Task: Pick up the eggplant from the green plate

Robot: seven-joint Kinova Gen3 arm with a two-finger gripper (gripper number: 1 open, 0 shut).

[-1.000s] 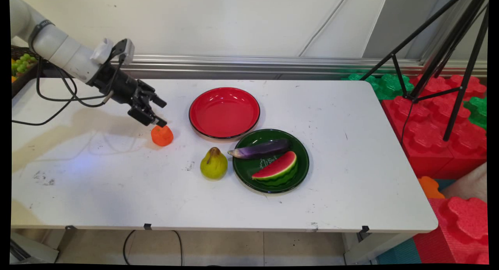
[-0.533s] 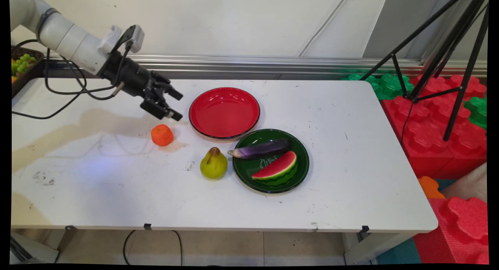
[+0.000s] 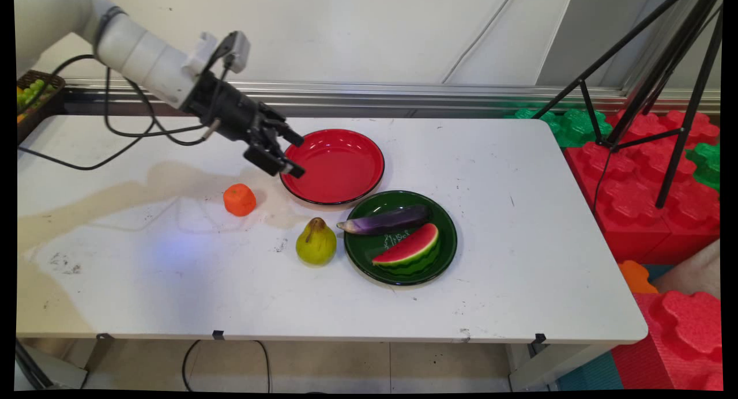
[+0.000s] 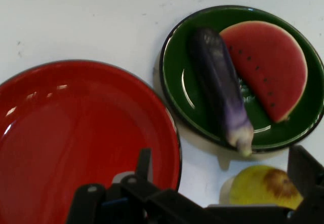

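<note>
Gripper (image 3: 293,155) spread, holding nothing, over red plate (image 3: 346,157) rim. Orange (image 3: 240,199) well behind fingers, loose on table (image 3: 519,174).

You see the eggplant (image 3: 385,219) and watermelon slice (image 3: 408,248) in the plate (image 3: 447,233); pear (image 3: 316,242) just left of it, bowl (image 3: 332,165) behind, orange (image 3: 239,199) farther left.

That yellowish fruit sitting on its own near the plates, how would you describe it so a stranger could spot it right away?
Start at the white table and find the green plate holding the eggplant and the watermelon slice. Just left of that plate, on the bare tabletop, stands the pear. It is the only yellow-green, bell-shaped fruit with a brown stem, unlike the small round orange farther left.
</note>
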